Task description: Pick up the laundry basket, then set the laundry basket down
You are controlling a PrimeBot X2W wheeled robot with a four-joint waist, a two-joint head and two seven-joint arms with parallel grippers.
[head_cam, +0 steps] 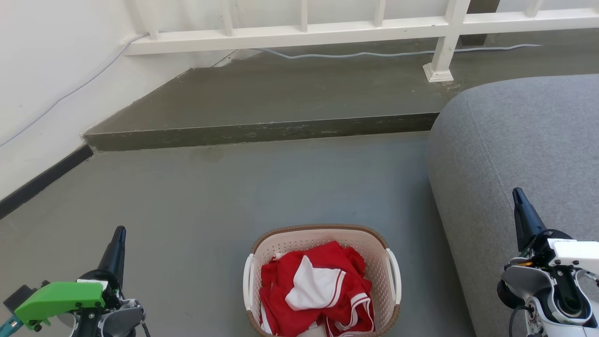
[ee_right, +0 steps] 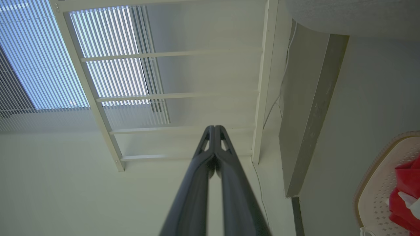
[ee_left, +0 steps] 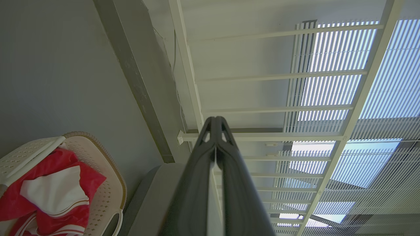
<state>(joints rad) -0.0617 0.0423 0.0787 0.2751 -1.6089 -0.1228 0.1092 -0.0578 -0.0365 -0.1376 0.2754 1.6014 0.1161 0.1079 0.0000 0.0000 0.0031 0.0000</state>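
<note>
Left gripper (head_cam: 120, 233) near cream, brown-rimmed laundry basket (head_cam: 321, 228)

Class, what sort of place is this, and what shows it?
Probably a living space at home: a grey sofa, a laundry basket of red clothes on the floor, and a white railing behind.

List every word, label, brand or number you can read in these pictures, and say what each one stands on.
No text here can be read.
Right gripper: a tiny dark marking on its white housing in the head view, too small to read.
Laundry basket, red and white clothes, grey sofa: no lettering shows.
</note>
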